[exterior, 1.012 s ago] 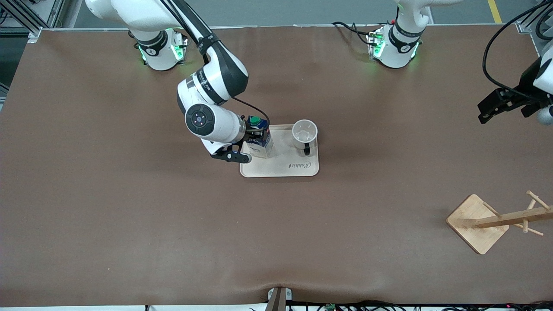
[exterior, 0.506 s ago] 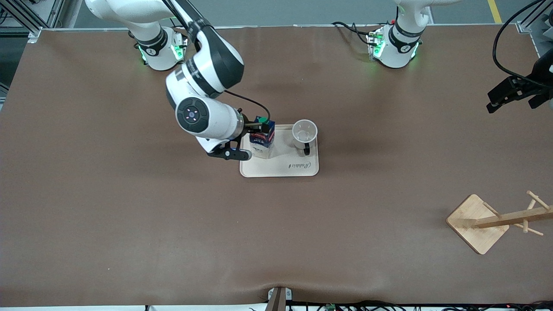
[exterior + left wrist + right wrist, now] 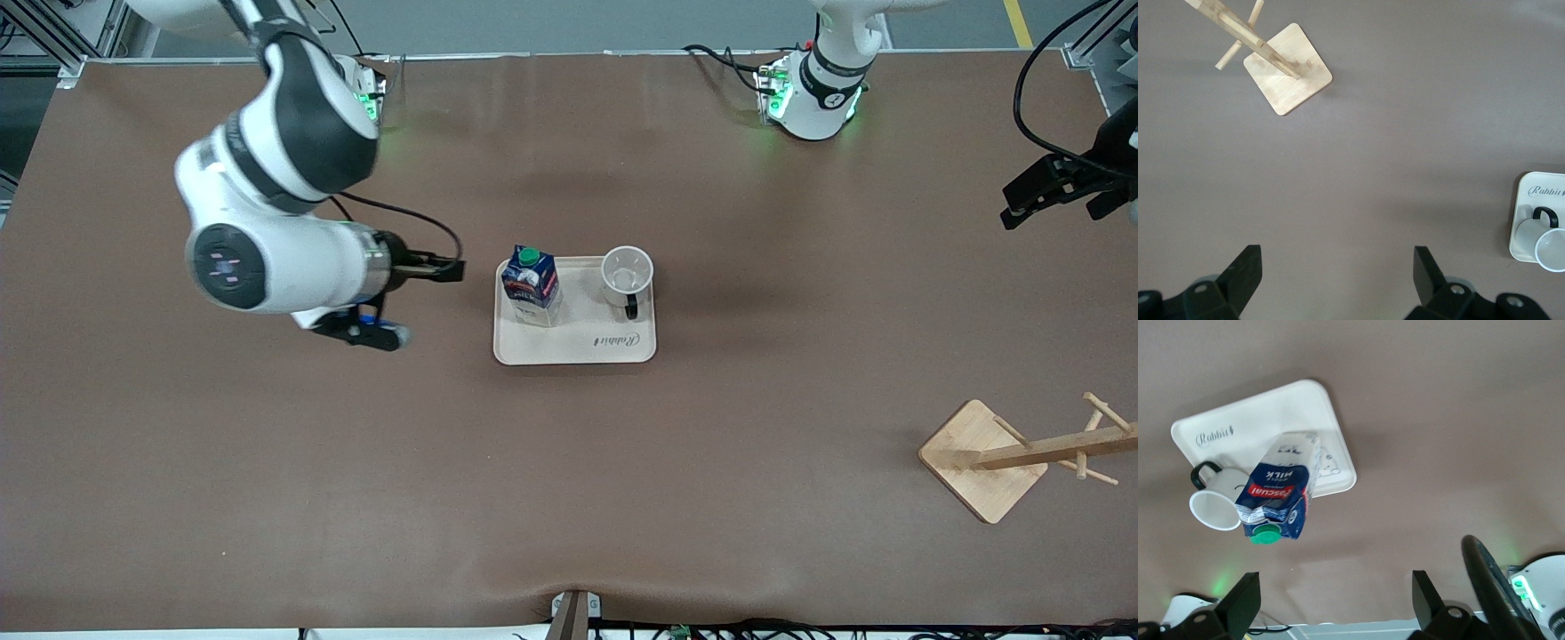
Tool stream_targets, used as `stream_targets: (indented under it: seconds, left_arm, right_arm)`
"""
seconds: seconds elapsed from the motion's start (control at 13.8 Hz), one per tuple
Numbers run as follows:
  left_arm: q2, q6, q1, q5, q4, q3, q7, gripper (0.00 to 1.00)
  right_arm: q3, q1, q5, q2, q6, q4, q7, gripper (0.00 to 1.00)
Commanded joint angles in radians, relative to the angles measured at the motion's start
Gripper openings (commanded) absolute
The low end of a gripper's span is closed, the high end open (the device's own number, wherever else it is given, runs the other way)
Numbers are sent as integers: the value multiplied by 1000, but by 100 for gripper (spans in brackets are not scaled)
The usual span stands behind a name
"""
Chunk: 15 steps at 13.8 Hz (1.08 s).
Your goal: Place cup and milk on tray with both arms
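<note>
Blue milk (image 3: 531, 286) carton, green cap, upright on cream tray (image 3: 578, 348) beside white cup (image 3: 626, 274). Right gripper (image 3: 425, 267) and left gripper (image 3: 1337, 273): fingers apart, empty.

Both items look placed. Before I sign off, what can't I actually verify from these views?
- Cup: its face print is hidden in the front view, which looks down on it; the left wrist view cuts it at the edge.
- Tray: the bear drawing is covered by the milk in the front view.
- Left pincer: the frame edge crops the arm.
- Wooden rack: its top is cut off in the front and left wrist views.
</note>
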Motion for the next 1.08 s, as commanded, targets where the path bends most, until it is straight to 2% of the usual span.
stream_targets:
  seconds: [0.0, 0.22, 0.29, 0.43, 0.58, 0.72, 1.01]
  left_arm:
    - [-17, -12, 6, -7, -10, -4, 8, 100]
    - [-19, -32, 6, -4, -9, -2, 10, 100]
    - [-19, -32, 6, -4, -7, -1, 8, 100]
    - [-22, -43, 8, -4, -7, -1, 1, 100]
    - [-22, -44, 8, -4, -7, 1, -1, 100]
    - [-26, -47, 8, -3, -7, 1, -2, 100]
    - [-31, -64, 6, -3, -12, -9, -27, 100]
  right_arm:
    - [-28, -57, -79, -58, -34, 32, 19, 100]
    - [-16, -48, -317, -136, -34, 29, 4, 100]
    - [-16, -49, -361, -161, -29, 23, -48, 100]
    - [-25, -83, -377, -191, -26, -6, -244, 100]
    - [-23, -134, -373, -236, -5, -58, -329, 100]
    - [-23, -180, -373, -309, 69, -156, -349, 100]
    - [-25, -294, -377, -444, 194, -353, -539, 100]
